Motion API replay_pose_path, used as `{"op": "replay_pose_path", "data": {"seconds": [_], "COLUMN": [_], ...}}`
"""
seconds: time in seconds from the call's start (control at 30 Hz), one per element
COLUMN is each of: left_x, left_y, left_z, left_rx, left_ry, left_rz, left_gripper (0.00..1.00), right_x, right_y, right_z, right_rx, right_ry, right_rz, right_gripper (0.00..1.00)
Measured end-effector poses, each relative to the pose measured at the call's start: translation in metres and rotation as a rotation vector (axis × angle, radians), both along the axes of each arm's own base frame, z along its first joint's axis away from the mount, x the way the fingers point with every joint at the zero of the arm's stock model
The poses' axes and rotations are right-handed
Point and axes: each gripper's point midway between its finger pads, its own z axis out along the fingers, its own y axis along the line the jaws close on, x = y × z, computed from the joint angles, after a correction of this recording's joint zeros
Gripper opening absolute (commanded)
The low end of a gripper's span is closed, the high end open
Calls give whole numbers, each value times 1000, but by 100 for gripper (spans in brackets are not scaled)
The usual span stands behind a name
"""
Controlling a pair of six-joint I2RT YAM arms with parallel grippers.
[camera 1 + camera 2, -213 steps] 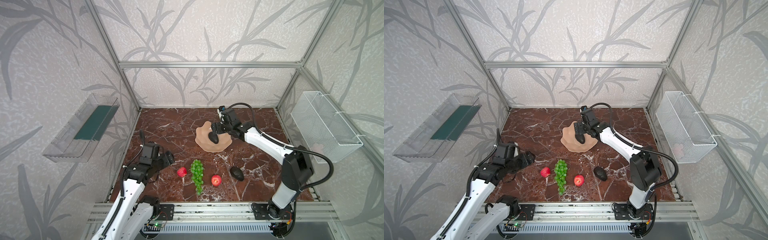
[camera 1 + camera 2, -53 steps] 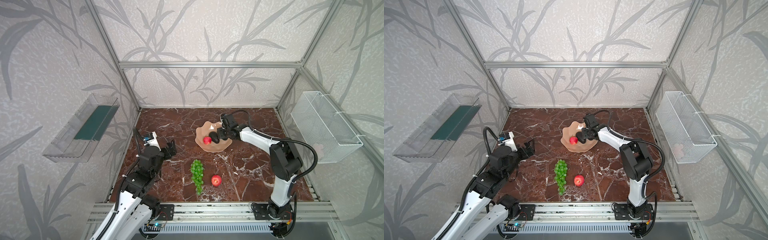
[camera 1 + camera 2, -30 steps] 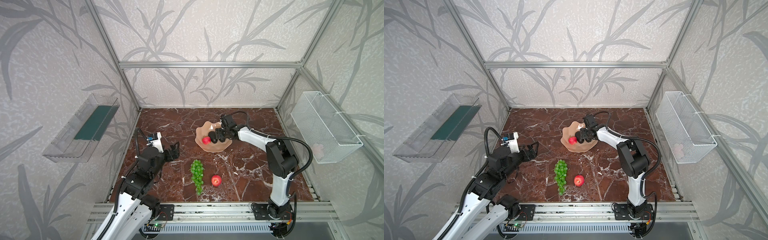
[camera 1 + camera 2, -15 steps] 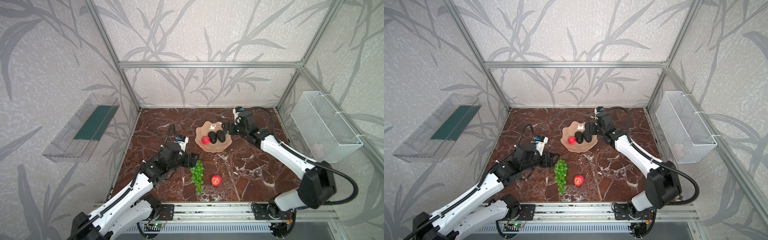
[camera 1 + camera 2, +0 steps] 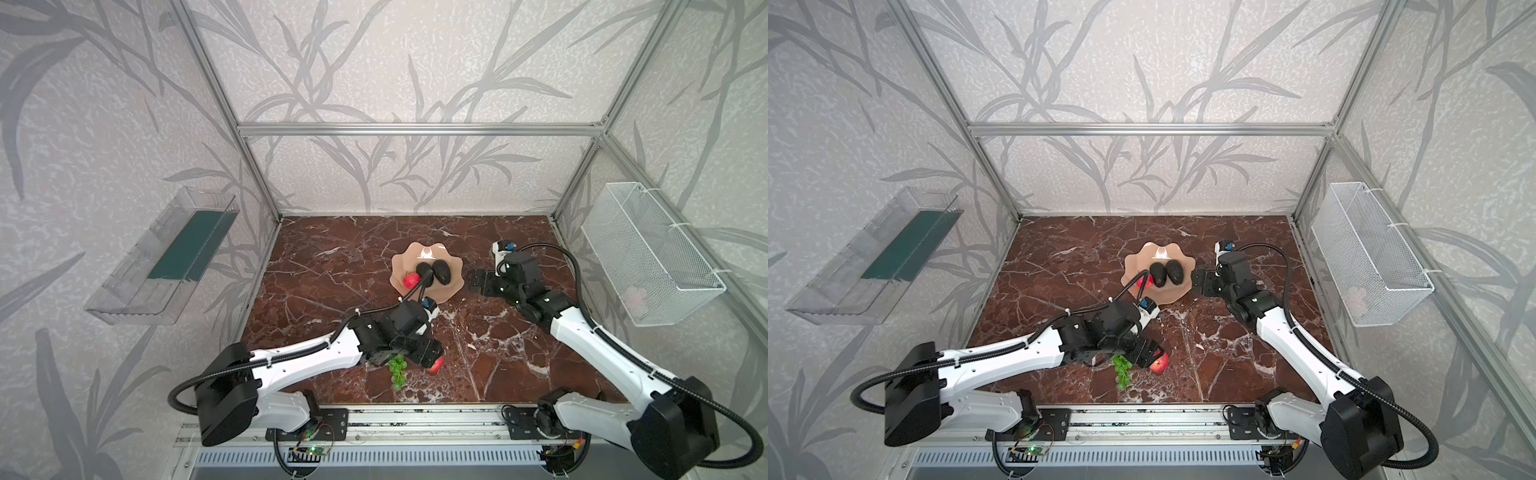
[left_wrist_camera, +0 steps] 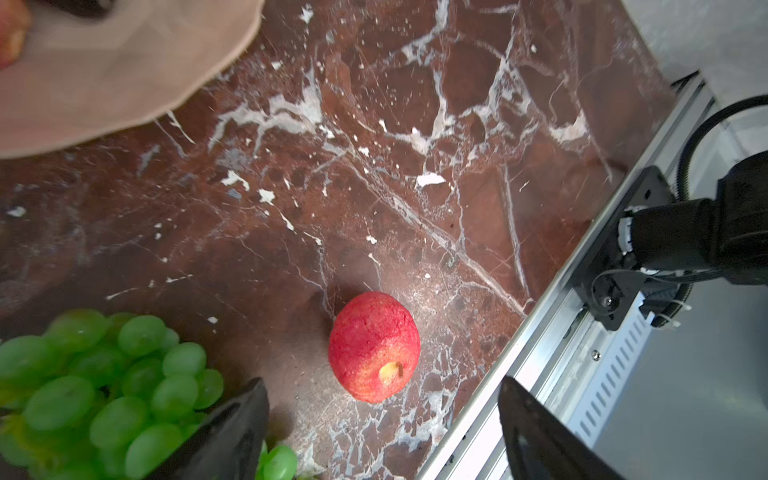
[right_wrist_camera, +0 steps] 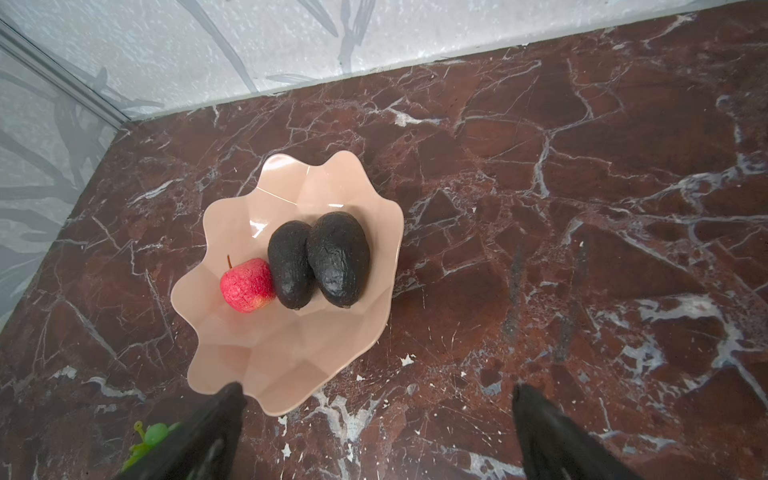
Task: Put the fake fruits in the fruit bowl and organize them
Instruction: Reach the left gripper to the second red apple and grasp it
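Left pincer (image 6: 380, 392) spread, rough red apple (image 6: 372, 340), yellowish dimple (image 6: 390, 370)

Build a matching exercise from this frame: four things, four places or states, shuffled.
Things:
1. avocados
2. green grapes
3. red apple with thin stem
4. right hand

States:
A. open, empty
B. on the marble table, partly under the left arm
C. side by side in the peach bowl
D. in the bowl, against one avocado

Pairs: 1-C, 2-B, 3-D, 4-A
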Motion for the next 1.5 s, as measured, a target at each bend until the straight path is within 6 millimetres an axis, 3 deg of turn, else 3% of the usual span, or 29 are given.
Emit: {"op": "replay_pose_path", "data": {"seconds": [0.23,0.53,0.87,1.3,1.5], "left_x": [-12,-24,-18,-9,7], "left_y": [-20,-9,-2,0,7], "left_z": [-33,-65,-73,-64,-34], "left_rx": [117,247,292,312,263], "left_ry": [79,131,121,84,42], "left_rz": [-16,20,72,102,146], "left_gripper": [87,85,64,54,54], "right_x": [-5,-10,-12,-14,-13], "right_y": [-5,-13,-16,-19,-22], "right_z": [-4,3,-2,-8,-8], "right_rx": [5,17,18,18,19], "right_ry": [4,-19,-12,2,2], "right_rz": [-12,-29,-37,-47,-58], "right_gripper": [100,100,100,99,99]}}
